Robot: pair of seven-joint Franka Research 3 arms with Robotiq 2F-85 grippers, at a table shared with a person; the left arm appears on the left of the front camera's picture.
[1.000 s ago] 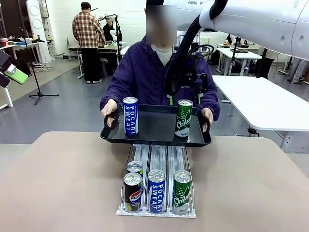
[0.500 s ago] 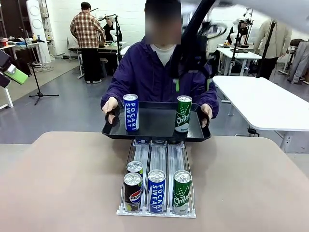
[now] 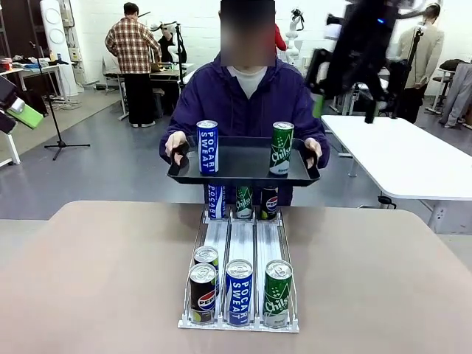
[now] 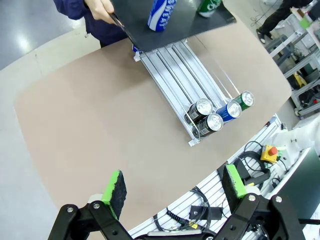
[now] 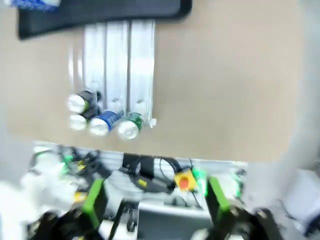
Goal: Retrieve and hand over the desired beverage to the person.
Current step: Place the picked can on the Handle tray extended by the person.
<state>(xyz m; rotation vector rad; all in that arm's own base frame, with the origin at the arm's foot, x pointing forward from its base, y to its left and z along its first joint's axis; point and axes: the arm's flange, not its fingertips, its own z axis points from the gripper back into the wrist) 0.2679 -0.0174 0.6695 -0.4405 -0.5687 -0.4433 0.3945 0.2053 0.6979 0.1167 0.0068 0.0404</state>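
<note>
The left claw [image 4: 172, 190] hangs high over the table [image 3: 96, 280], fingers spread, nothing in it. At the far side the person [image 3: 247, 96] lifts a black tray [image 3: 243, 171] clear of the table, a blue can [image 3: 207, 147] on its left, a green can [image 3: 281, 147] on its right. Below it, a rack [image 3: 240, 243] holds more cans. The right claw [image 3: 346, 92], blurred, is up by the person's shoulder, released and empty.
</note>
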